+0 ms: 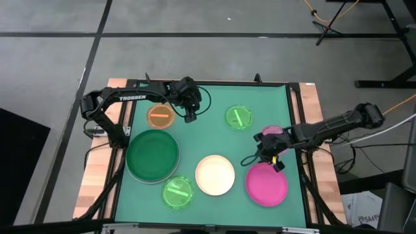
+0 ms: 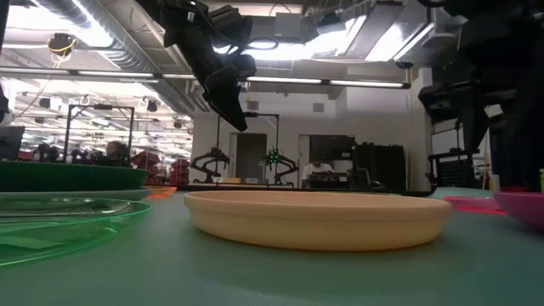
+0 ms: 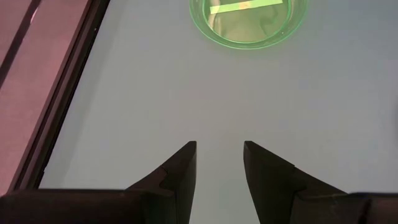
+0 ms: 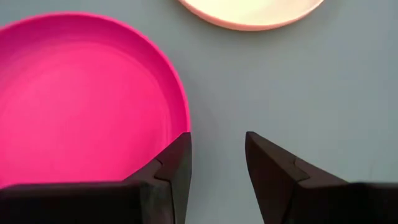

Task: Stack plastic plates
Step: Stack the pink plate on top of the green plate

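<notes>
Right wrist view: magenta plate (image 4: 81,99) just beside parted, empty fingers (image 4: 177,165).

Across the worktop (image 2: 280,280) you see the cream plate (image 2: 317,218) dead centre, a lime-green plate (image 2: 59,223) with the dark green plate (image 2: 72,176) behind it on one side, a magenta plate (image 2: 520,206) at the other edge, and the left hand (image 2: 228,100) hanging above.
</notes>
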Motion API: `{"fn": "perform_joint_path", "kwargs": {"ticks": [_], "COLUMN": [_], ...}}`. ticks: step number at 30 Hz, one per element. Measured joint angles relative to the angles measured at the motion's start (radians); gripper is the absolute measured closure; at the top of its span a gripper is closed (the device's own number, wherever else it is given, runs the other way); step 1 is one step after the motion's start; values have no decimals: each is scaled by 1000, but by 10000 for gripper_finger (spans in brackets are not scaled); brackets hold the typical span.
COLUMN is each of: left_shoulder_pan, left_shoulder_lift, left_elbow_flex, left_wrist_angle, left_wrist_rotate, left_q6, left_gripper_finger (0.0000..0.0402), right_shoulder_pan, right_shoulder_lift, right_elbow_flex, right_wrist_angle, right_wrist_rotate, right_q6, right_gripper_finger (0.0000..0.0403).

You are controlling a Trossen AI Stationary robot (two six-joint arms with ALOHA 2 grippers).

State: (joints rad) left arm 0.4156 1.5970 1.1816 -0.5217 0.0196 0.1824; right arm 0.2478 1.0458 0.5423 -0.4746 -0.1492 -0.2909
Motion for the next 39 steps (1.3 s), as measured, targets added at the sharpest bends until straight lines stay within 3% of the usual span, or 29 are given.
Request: {"fn": "perform_joint_path", "kwargs": {"ticks": [6,25,39], "left_shoulder_pan": [0,0,0], "left_shoulder_lift": [0,0,0], "left_elbow_flex": [0,0,0], "left_wrist_angle": [0,1,0], "left_wrist_rotate": [0,0,0], "left_q6": [0,3,3], "left_gripper_finger": [275,275,275], "right_shoulder_pan": [11,7,7], "right_shoulder_lift": [21,256,287], "right_elbow_flex": [0,-1,0], "right_wrist_angle": [-15,-22,-19], "right_wrist_rotate": [1,-81,-115], "right_q6": [55,51,49], "right_gripper_finger": [262,262,265]}}
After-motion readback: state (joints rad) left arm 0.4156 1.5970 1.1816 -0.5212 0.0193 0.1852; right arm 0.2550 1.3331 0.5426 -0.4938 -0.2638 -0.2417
